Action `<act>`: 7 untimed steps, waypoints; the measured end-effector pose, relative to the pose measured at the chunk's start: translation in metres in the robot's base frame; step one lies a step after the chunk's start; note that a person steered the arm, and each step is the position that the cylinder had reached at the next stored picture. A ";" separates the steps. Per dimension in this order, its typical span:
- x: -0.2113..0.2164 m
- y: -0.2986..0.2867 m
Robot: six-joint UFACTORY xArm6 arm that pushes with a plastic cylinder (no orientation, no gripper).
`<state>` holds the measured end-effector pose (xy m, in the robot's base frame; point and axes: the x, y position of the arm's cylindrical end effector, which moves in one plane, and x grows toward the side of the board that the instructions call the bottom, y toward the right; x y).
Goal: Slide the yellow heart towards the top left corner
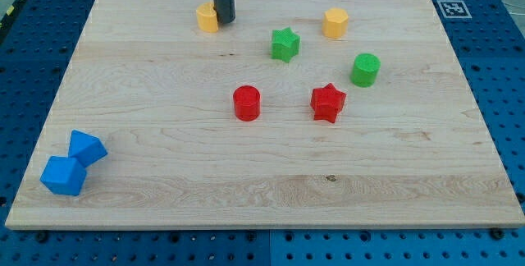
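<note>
The yellow heart (207,17) lies near the view's top, left of centre, on the wooden board (164,184). My tip (224,21) stands right against the heart's right side, touching it or nearly so. The dark rod rises from there out of the view's top and hides part of the heart's right edge. The board's top left corner is some way to the left of the heart.
A yellow hexagon (335,22) sits at the top right. A green star (285,44) and a green cylinder (365,70) lie right of my tip. A red cylinder (246,103) and a red star (327,103) sit mid-board. Two blue blocks (72,163) lie at the bottom left.
</note>
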<state>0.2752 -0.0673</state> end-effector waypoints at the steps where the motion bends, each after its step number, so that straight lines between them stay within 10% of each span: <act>1: 0.000 -0.006; 7: 0.005 -0.076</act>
<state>0.2801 -0.1431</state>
